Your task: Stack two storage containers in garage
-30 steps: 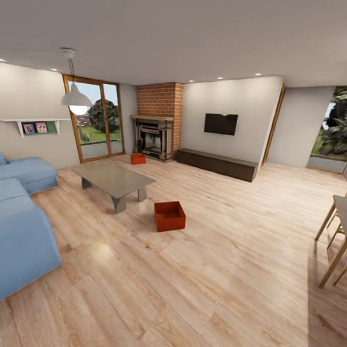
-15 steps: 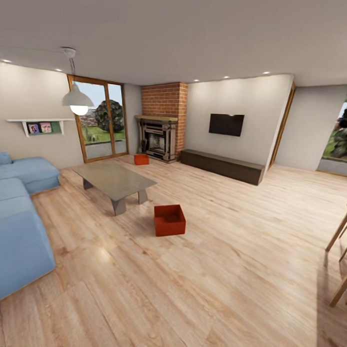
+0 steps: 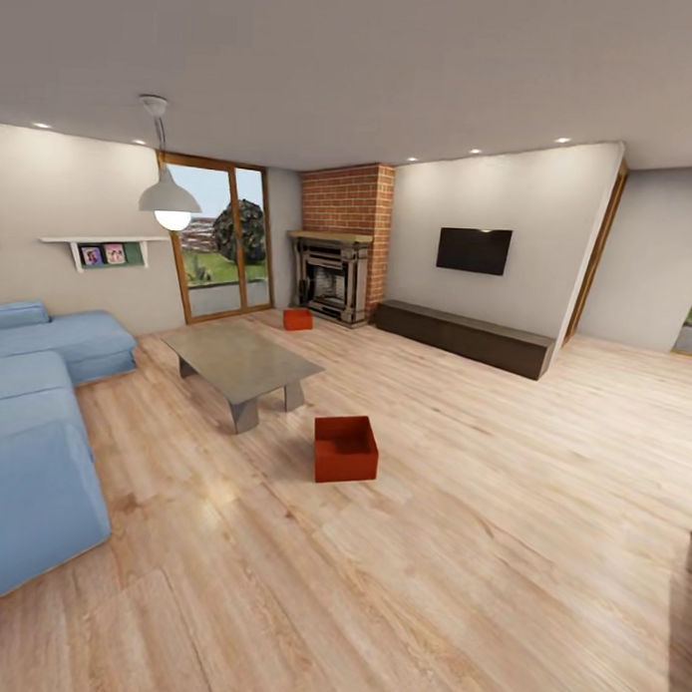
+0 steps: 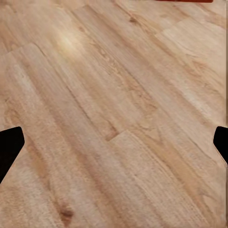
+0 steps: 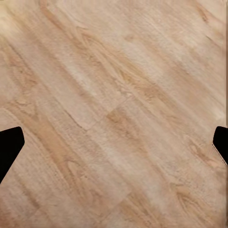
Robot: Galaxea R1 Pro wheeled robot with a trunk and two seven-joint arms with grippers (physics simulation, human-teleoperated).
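Two orange-red storage containers stand on the living room's light wood-plank flooring. The nearer container [image 3: 345, 449] sits open-topped just past the grey coffee table's corner. The farther container [image 3: 298, 319] rests in front of the brick fireplace [image 3: 334, 276]. In the left wrist view my left gripper [image 4: 114, 142] hangs open over bare planks, its dark fingertips [image 4: 9, 147] far apart, and a thin orange-red strip [image 4: 183, 1] shows at the frame's edge. My right gripper [image 5: 114, 142] is open over planks too, with nothing between its fingertips [image 5: 9, 147].
A grey low table [image 3: 244, 360] stands left of the nearer container. A blue sofa [image 3: 34, 425] lines the left side. A long dark cabinet [image 3: 464, 338] runs under the wall TV. Glass doors [image 3: 220, 237] are at the back left; a doorway opens at the right.
The whole head view has swung left and slightly forward, so the room has shifted right and the chairs at the right have left the picture. The containers have not moved.
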